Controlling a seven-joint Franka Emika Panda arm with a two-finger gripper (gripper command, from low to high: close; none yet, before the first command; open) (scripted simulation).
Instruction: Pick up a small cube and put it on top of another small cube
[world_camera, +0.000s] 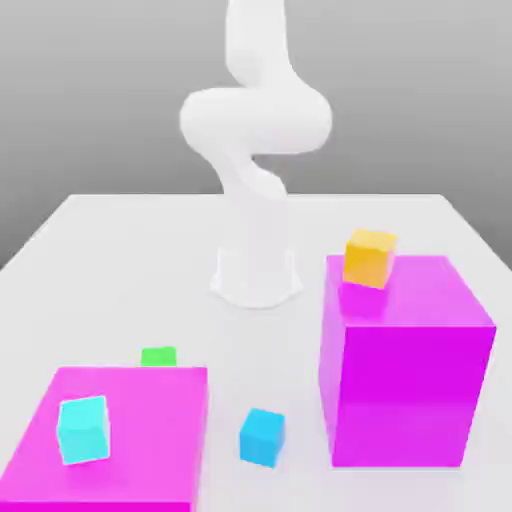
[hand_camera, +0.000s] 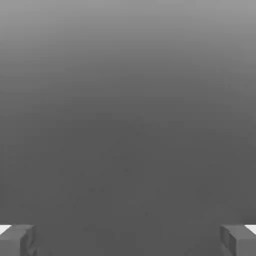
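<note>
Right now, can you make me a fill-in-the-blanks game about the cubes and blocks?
1. The orange cube sits on the ____ magenta block.
2. The cyan cube sits on the ____ magenta block.
3. The blue cube rests on the ____.
4. The gripper fingers stand ____.

Missing words: tall; low; table; open

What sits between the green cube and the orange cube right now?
In the exterior view, only bare white table lies between the green cube and the orange cube, up to the tall magenta block carrying the latter.
</note>
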